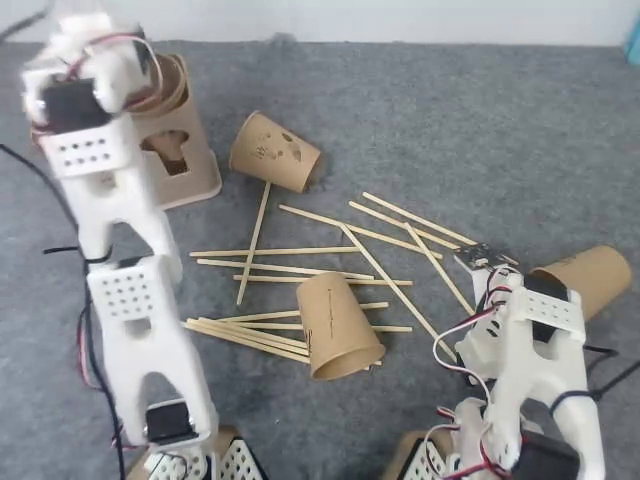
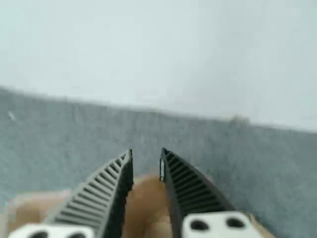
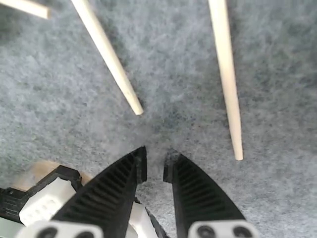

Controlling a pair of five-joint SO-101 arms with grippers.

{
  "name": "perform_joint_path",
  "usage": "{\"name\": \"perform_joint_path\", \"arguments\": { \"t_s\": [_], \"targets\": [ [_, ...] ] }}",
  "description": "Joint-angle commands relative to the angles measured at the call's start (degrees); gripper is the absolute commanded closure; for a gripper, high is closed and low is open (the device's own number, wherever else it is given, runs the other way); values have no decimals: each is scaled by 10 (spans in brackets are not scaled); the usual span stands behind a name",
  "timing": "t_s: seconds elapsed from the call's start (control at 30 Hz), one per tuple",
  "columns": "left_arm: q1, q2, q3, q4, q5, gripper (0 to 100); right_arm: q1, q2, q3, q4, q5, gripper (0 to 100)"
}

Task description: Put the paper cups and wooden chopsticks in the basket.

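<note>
The tan basket [image 1: 195, 170] stands at the far left, with one paper cup [image 1: 172, 88] tilted inside it. My left gripper [image 2: 147, 152] hovers over the basket, open by a narrow gap, with a blurred brown shape [image 2: 143, 208] under its fingers. Three more cups lie on their sides: one [image 1: 275, 152] beside the basket, one [image 1: 338, 325] in the middle on the chopsticks, one [image 1: 590, 277] at the right. Several chopsticks [image 1: 300, 270] are scattered mid-table. My right gripper [image 3: 155, 158] is slightly open, empty, low over the carpet between two chopstick ends [image 3: 111, 64] [image 3: 227, 84].
Grey carpet [image 1: 450, 120] covers the table and a pale wall [image 2: 158, 49] rises behind it. The left arm [image 1: 120, 250] stretches along the left side. The right arm [image 1: 525, 330] stands at the front right, next to the rightmost cup.
</note>
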Motion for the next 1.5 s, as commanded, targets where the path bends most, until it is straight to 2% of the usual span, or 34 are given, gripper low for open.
{"name": "perform_joint_path", "arguments": {
  "t_s": [0.0, 0.1, 0.17, 0.3, 0.57, 0.77, 0.83, 1.0, 1.3, 1.47],
  "targets": [
    [5, -160, -10, 52, 2, 912, -4, -21, -4, -4, 7, 929],
    [33, -222, -7, 125, 2, 912, -4, -21, -4, -4, 7, 929],
    [47, -250, 18, 128, 3, 912, -4, -21, -4, -4, 7, 929],
    [65, -292, 145, 127, 30, 912, -4, -21, -4, -4, 7, 929],
    [159, -378, 422, 121, 29, 912, -4, -21, -4, -4, 7, 929],
    [180, -365, 562, 14, 28, 908, -4, -21, -4, -4, 7, 929],
    [180, -344, 603, -28, 25, 870, -4, -21, -4, -4, 7, 929],
    [174, -276, 628, -93, 21, 729, -4, -21, -4, -3, 7, 929],
    [156, -156, 623, -225, 22, 761, -4, -21, -4, -3, 8, 929],
    [147, -127, 589, -216, 33, 768, -4, -21, -4, -3, 8, 929]
  ]
}}
